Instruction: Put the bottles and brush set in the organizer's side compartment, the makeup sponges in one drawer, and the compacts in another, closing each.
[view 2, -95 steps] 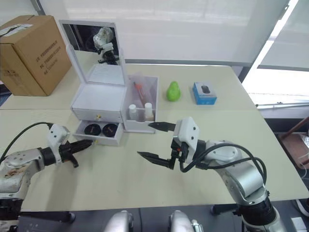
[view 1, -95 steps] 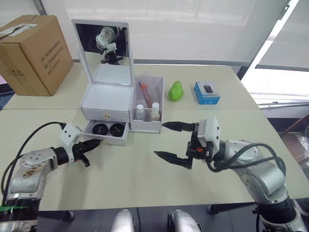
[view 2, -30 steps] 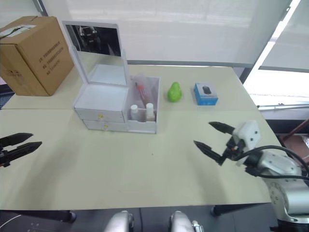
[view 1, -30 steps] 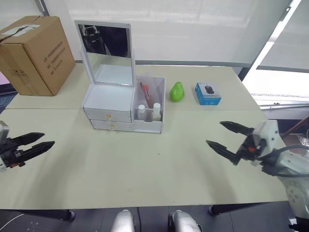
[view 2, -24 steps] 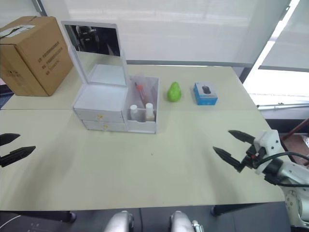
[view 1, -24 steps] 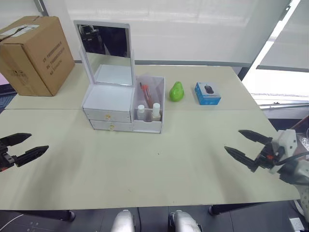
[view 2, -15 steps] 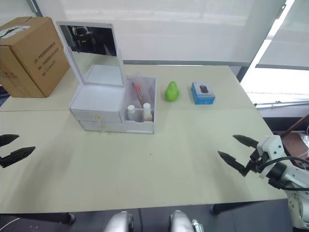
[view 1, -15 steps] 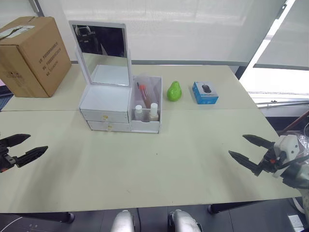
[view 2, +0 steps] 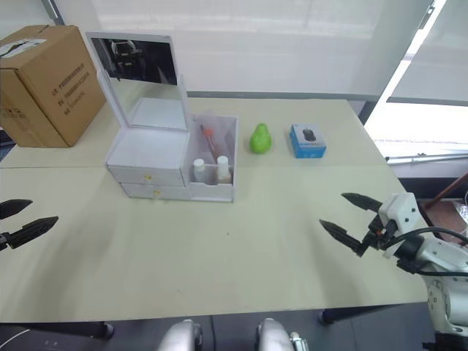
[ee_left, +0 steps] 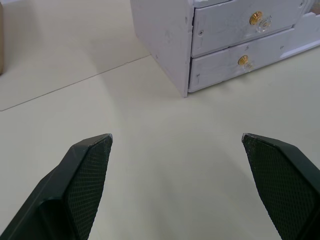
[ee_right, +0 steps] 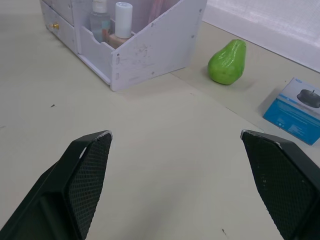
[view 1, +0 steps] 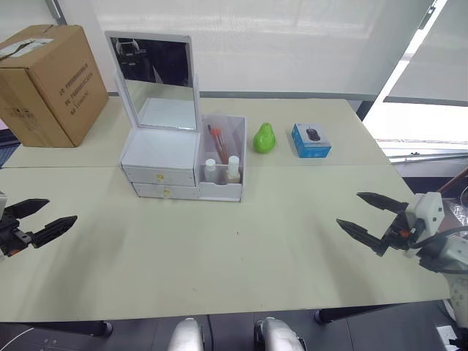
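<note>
The white organizer [view 1: 162, 150] stands at the table's back left with its mirror lid [view 1: 151, 62] raised. Both drawers [ee_left: 240, 22] are shut, gold knobs facing me. Its side compartment [view 1: 234, 191] holds two white-capped bottles [view 1: 210, 170] and the brush set [view 1: 218, 140]. The makeup sponges and compacts are hidden. My left gripper [view 1: 61, 209] hovers open and empty near the table's left edge, well away from the organizer. Out at the right edge, my right gripper [view 1: 348, 208] is open too, with nothing between its fingers.
A cardboard box [view 1: 47, 80] sits at the back left. A green pear-shaped object [view 1: 264, 137] and a small blue box [view 1: 311, 140] lie right of the organizer. Bare tabletop [view 1: 234, 248] stretches between the two grippers.
The lower drawer, open with compacts three seconds ago, is shut. Both arms have drawn back to the table's sides. The left gripper has stayed open over the last second.
</note>
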### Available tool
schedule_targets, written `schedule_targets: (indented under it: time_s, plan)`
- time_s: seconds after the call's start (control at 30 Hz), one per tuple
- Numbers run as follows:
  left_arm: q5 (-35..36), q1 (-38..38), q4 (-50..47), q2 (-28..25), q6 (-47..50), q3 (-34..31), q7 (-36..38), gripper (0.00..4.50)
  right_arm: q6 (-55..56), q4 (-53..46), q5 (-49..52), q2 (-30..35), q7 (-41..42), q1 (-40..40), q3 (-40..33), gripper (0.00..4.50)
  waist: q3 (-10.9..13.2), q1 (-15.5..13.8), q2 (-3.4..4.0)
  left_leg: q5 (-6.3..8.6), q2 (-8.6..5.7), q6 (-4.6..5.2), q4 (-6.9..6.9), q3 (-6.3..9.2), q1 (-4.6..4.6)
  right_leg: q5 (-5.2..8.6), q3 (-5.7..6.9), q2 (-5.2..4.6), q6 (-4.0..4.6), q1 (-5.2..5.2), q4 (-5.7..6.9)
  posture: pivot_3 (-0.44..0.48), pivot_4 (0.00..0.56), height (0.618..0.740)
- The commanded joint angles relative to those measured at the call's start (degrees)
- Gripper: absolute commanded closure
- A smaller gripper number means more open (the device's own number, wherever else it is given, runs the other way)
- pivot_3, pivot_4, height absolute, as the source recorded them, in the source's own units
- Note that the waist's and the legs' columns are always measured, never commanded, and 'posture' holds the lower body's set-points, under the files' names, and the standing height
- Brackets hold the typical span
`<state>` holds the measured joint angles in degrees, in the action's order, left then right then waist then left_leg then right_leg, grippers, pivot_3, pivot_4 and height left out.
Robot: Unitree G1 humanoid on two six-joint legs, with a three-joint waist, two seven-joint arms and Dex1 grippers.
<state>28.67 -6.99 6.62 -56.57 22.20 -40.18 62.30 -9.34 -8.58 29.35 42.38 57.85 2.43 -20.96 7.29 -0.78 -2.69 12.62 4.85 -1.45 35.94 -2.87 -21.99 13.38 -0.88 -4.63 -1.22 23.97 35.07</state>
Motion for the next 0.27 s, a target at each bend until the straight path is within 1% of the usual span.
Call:
schedule_targets:
  time_s: [0.03, 0.27]
  plan:
    - [0.7, 0.5, -2.0, -0.1, 0.1, -0.8, -0.5, 0.04, -0.2, -1.7, 0.2, 1.0, -0.4, -1.0, -0.5, 0.00, 0.0, 0.0, 0.01, 0.00, 0.00, 0.00, 0.00, -0.01, 0.00, 0.00, -0.01, 0.00, 0.00, 0.00, 0.00, 0.000, 0.150, 0.722]
    - [0.3, 0.4, -2.1, -0.2, 0.2, -0.7, -0.9, 0.04, -0.8, -2.1, 0.1, 1.0, -1.0, -1.5, -0.1, 0.00, 0.0, 0.0, 0.00, 0.00, 0.00, 0.00, 0.00, -0.01, 0.00, 0.00, -0.01, 0.00, 0.00, -0.01, 0.00, 0.000, 0.150, 0.722]
